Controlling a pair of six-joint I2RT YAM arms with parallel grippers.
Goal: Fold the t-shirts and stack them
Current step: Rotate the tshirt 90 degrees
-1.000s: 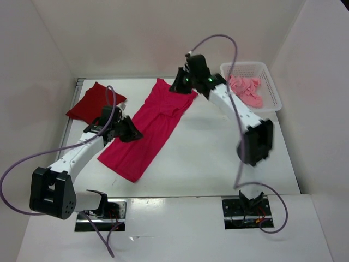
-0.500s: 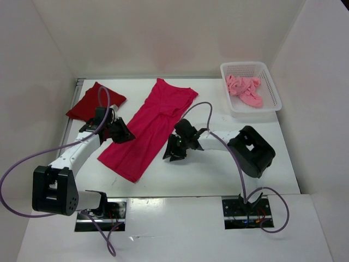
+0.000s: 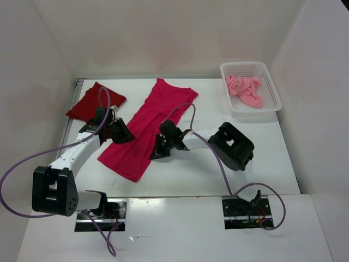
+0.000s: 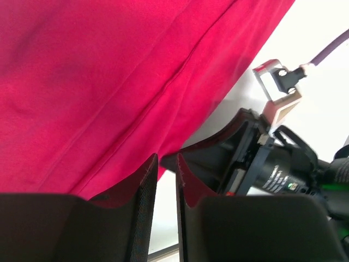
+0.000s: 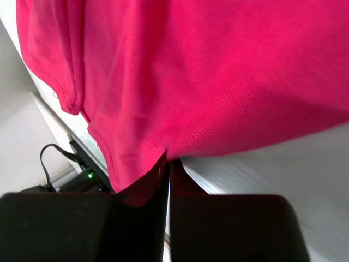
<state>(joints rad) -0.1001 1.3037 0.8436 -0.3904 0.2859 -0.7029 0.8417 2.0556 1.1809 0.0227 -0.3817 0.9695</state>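
A bright magenta-pink t-shirt (image 3: 150, 123) (image 4: 109, 82) (image 5: 218, 71) lies flat and diagonal on the white table. My left gripper (image 3: 124, 135) (image 4: 164, 159) hovers above it, its jaws a narrow gap apart with bare table showing between them. My right gripper (image 3: 155, 153) (image 5: 169, 161) is at the shirt's right edge, shut with the hem pinched at its tips. A dark red t-shirt (image 3: 92, 102) lies folded at the far left. A light salmon pink t-shirt (image 3: 245, 91) lies crumpled in the basket.
The white mesh basket (image 3: 275, 90) stands at the far right corner. White walls close the table on three sides. Purple cables loop from both arms over the table. The right arm's body (image 4: 272, 164) shows close by in the left wrist view.
The right arm swung from the shirt's far end near the basket down to its right edge, opened wide on the way and shut on the hem. The left gripper shifted slightly left.
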